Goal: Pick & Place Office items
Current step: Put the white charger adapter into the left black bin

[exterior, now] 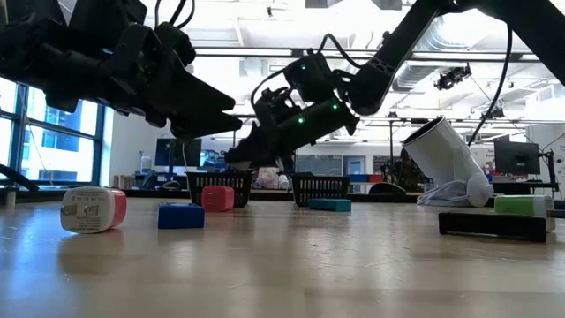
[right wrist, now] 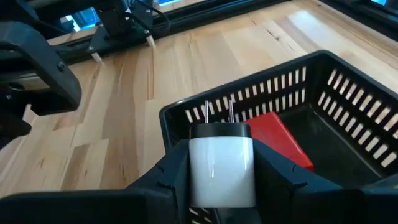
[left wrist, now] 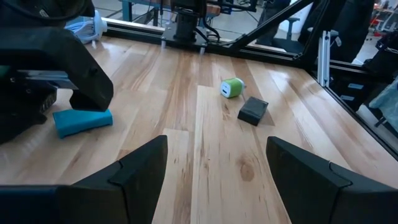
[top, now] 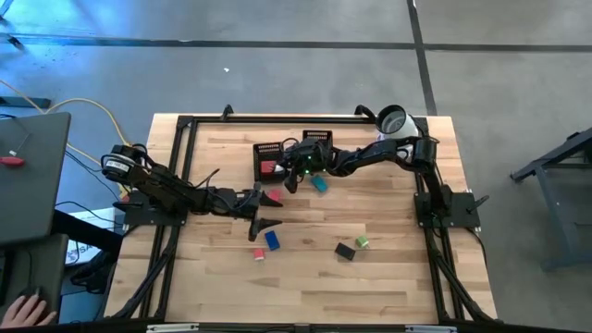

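1. Two end effectors on record. The right end effector (right wrist: pixel 221 171) is clamped on a white plug adapter (right wrist: pixel 221 163), prongs pointing up, held just over the near rim of the left mesh tray (right wrist: pixel 348 81); in the high view it sits at (top: pixel 294 176).
2. Left mesh tray, near the worktop's far edge, holds one red block (right wrist: pixel 283 140). A second mesh tray (top: pixel 317 141) stands touching or just beside it, on its right.
3. The left end effector (top: pixel 262 211) has its fingers (left wrist: pixel 140 171) spread wide and holds nothing; it hovers near the middle of the worktop (top: pixel 388 277).
4. Teal block (top: pixel 319 184): on the worktop, just in front of the trays.
5. Blue block (top: pixel 272 240) and a small red-and-white piece (top: pixel 258 253): toward the worktop's near edge, left of centre.
6. Black block (top: pixel 345 251) and green piece (top: pixel 363 242): just beside each other, right of centre.
7. White cylinder (top: pixel 394 121): far right corner.
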Robot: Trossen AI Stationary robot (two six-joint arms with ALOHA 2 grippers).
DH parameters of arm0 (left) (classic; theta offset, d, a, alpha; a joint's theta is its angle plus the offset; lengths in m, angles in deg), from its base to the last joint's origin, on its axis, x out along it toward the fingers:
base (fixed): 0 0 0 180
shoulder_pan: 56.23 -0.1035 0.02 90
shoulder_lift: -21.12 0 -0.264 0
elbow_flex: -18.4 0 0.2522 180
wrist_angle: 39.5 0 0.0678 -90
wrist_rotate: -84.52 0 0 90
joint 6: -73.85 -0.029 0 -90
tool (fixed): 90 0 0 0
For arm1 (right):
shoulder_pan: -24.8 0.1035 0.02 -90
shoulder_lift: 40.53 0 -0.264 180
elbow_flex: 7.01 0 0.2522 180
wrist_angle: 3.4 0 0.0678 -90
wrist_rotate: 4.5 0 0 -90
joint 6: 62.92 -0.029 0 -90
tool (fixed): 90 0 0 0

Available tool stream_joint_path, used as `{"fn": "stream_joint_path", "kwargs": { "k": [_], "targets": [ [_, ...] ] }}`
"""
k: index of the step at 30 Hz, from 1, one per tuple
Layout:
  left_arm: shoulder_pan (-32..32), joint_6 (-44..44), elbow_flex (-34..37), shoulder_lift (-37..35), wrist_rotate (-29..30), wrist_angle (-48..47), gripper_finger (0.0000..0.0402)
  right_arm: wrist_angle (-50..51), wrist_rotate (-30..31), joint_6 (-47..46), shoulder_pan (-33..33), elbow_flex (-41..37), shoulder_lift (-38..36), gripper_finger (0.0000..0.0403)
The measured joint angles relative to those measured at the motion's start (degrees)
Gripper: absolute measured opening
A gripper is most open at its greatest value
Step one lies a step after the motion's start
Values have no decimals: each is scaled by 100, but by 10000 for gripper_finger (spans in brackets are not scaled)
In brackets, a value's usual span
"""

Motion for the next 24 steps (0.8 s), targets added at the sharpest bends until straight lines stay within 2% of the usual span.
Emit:
{"fn": "stream_joint_path", "kwargs": {
  "k": [6, 24],
  "targets": [
    [0, 0, 0, 0, -1, 1, 264, 1, 54, -87, 0, 0, 1, 132],
    [0, 0, 0, 0, -1, -1, 264, -25, 207, -87, 0, 0, 0, 141]
  ]
}}
